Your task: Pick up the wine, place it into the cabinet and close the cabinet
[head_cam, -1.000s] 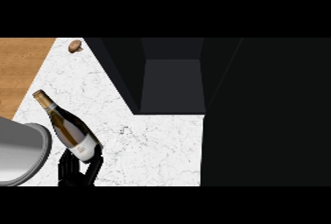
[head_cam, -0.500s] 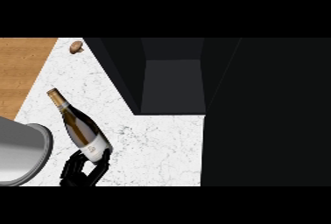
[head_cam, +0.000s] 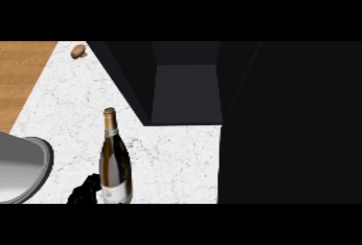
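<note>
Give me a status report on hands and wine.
Left hand curled round base of amber glass wine bottle; right hand out of view. Bottle short of open black cabinet. Small brown object far back-left, off path.

cabinet (head_cam: 185,91): black, open | wine (head_cam: 115,162): left of it, neck pointing away

The wine bottle (head_cam: 115,162) is over the counter (head_cam: 71,110), left of the cabinet (head_cam: 184,91). The left hand (head_cam: 84,193) is at its base, on the bottle's left.
</note>
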